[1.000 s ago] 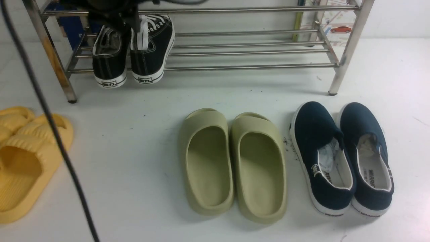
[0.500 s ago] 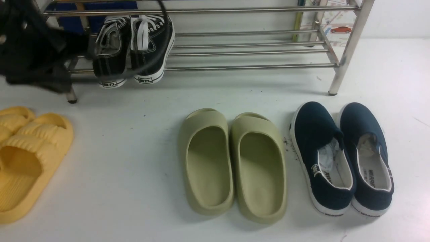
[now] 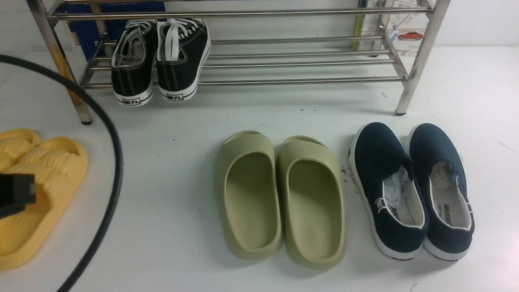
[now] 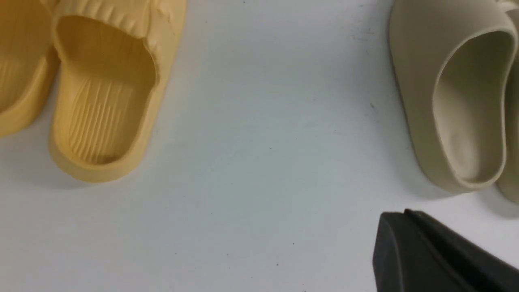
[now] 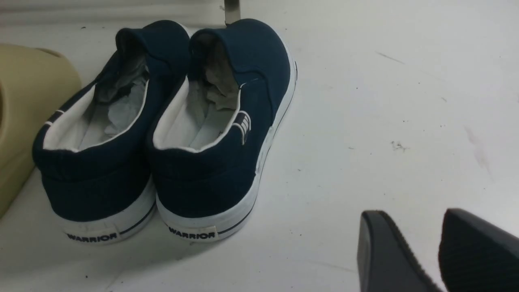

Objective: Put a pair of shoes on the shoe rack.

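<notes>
The pair of shoes, two black canvas sneakers (image 3: 131, 65) (image 3: 182, 56) with white laces, rests side by side at the left end of the steel shoe rack (image 3: 300, 81). Their heels face me and overhang the lower shelf's front bar. My left gripper (image 4: 399, 219) is shut and empty, well above the bare floor between yellow and olive slides. In the front view only a black block of it (image 3: 16, 192) shows at the left edge. My right gripper (image 5: 409, 217) hangs open and empty over the floor, to the right of the navy slip-ons.
Olive-green slides (image 3: 279, 198) lie mid-floor, navy slip-ons (image 3: 413, 190) at the right, yellow slides (image 3: 40, 190) at the left. A black cable (image 3: 115, 162) arcs across the left of the front view. The rest of the rack's shelf holds no shoes.
My left arm has drawn back from the sneakers on the rack, down to the lower left over the yellow slides, and its jaws have shut. The sneakers have stayed on the shelf.
</notes>
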Controlling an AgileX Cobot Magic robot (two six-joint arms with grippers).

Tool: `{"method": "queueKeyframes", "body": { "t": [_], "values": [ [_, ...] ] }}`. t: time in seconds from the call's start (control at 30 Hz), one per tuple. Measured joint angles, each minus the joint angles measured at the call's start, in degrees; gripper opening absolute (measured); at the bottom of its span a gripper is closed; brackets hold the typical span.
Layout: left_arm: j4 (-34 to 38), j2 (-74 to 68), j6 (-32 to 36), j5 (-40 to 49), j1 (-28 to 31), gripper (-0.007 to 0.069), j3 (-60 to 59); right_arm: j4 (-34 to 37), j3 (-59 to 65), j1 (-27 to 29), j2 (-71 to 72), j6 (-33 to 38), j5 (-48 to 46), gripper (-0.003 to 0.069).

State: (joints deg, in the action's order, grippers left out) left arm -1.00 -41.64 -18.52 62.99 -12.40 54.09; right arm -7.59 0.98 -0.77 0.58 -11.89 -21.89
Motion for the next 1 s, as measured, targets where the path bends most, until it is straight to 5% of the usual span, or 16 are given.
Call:
{"method": "queueKeyframes", "body": {
  "t": [0.27,0.67,1.0],
  "values": [
    [1.62,9.28,-0.97,8.57,0.00,0.0008,-0.05,0.00,0.00,0.00,0.00,0.00,0.00,0.0246],
    [-0.16,11.74,-0.95,8.43,0.00,-0.0013,-0.05,0.00,0.00,0.00,0.00,0.07,0.00,0.0246],
    [7.68,12.09,8.15,2.20,0.00,-0.0013,-2.55,0.00,0.00,0.00,0.00,0.14,0.00,0.0246]
  ]
}}
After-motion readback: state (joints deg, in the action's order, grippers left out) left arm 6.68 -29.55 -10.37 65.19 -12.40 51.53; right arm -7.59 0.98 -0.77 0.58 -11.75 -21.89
